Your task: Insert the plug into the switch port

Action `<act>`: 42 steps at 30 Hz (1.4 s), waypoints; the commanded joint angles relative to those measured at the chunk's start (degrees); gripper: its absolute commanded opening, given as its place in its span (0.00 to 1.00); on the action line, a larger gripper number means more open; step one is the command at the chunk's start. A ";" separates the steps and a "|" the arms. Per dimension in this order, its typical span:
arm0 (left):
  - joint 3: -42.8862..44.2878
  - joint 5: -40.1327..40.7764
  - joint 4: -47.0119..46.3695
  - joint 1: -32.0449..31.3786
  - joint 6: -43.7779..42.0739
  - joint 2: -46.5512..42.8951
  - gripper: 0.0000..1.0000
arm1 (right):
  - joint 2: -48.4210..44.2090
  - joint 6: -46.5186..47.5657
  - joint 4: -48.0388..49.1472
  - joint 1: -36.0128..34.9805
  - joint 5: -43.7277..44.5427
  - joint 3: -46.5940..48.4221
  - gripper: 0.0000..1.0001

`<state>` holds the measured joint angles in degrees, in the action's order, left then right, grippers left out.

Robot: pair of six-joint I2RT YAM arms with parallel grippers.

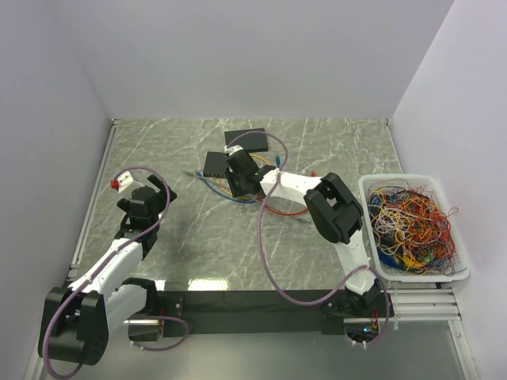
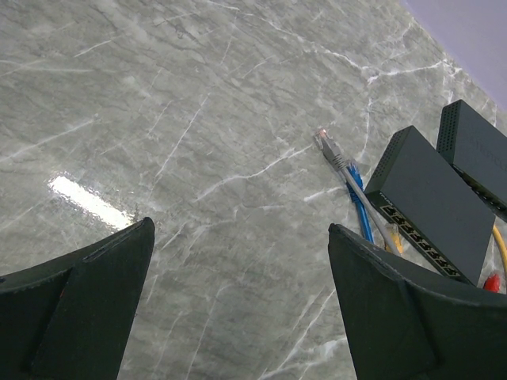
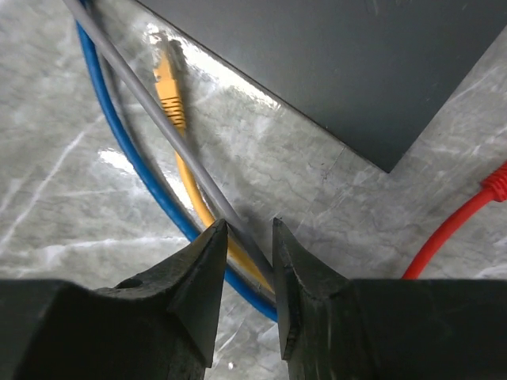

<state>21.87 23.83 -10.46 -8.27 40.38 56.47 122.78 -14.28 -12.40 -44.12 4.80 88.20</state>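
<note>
Right wrist view has the right fingers [image 3: 202, 277] drawn close on either side of the grey cable [image 3: 158, 123] beside the switch [image 3: 356, 63] (whether they actually pinch it cannot be told), probably to take control of the lead. Its plug [image 2: 323, 142] apparently lies on the tabletop [image 2: 158, 119] just off the switch's port side. Left fingers [image 2: 95, 285] hang wide apart, unloaded, perhaps ready to steady the switch. A white basket [image 1: 400, 176] holds tangled spare wires [image 1: 408, 226].
</note>
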 commanded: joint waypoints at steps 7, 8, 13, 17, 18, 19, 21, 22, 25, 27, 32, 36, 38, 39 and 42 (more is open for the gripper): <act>-0.25 -0.46 -1.93 0.36 1.19 -0.92 0.97 | 1.23 -0.83 0.19 -0.44 -0.05 2.06 0.28; -0.16 -0.37 -1.76 0.36 1.19 -1.01 0.97 | 1.49 -0.83 0.27 -0.53 -0.23 2.06 0.24; -0.25 -0.28 -1.58 0.36 1.28 -1.19 0.97 | 2.20 -1.71 0.97 -0.53 -2.25 0.49 0.07; -0.25 -0.19 -1.49 0.36 1.28 -1.36 0.96 | 2.46 -2.24 0.54 -1.84 -3.30 -0.75 0.00; -0.25 -0.28 -1.41 0.36 1.28 -1.45 0.97 | 2.46 -2.07 0.45 -2.28 -3.30 -0.93 0.00; -0.25 -0.11 -1.41 0.36 1.28 -1.36 0.97 | 2.29 -1.98 -0.07 -2.72 -2.35 -1.28 0.00; -0.25 -0.10 -1.41 0.36 1.37 -1.36 0.96 | 2.11 -1.98 -0.42 -4.47 -1.72 -1.72 0.00; -0.25 -0.02 -1.32 0.36 1.37 -1.45 0.96 | 2.02 -1.89 -1.04 -5.01 -1.63 -1.81 0.00; -0.16 -0.10 -1.14 0.36 1.37 -1.36 0.96 | 1.85 -1.27 -2.71 -7.82 0.38 -2.16 0.00; -0.25 -0.02 -0.97 0.36 1.28 -1.54 0.96 | 1.32 -1.10 -3.59 -9.66 0.83 -3.03 0.00; -0.33 0.33 -0.79 0.36 1.28 -2.06 0.96 | -2.37 -1.10 -4.38 -13.09 1.62 -6.37 0.00; -0.42 0.33 -0.53 0.36 1.28 -2.33 0.96 | -5.62 -1.36 -5.44 -15.20 3.45 -11.19 0.00; -0.51 0.25 -0.53 0.36 1.37 -2.41 0.96 | -8.08 -2.06 -5.88 -15.56 4.34 -13.05 0.00; -0.51 0.25 -0.53 0.36 1.37 -2.50 0.96 | -8.87 -2.15 -6.40 -15.65 5.04 -14.71 0.00; -0.34 0.16 -0.09 0.36 1.46 -2.41 0.95 | -12.38 -2.15 -8.24 -15.65 8.11 -17.79 0.00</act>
<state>21.78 23.86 -10.02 -8.21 41.25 55.20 113.75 -15.59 -13.89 -59.51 9.47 74.02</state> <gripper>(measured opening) 0.957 0.116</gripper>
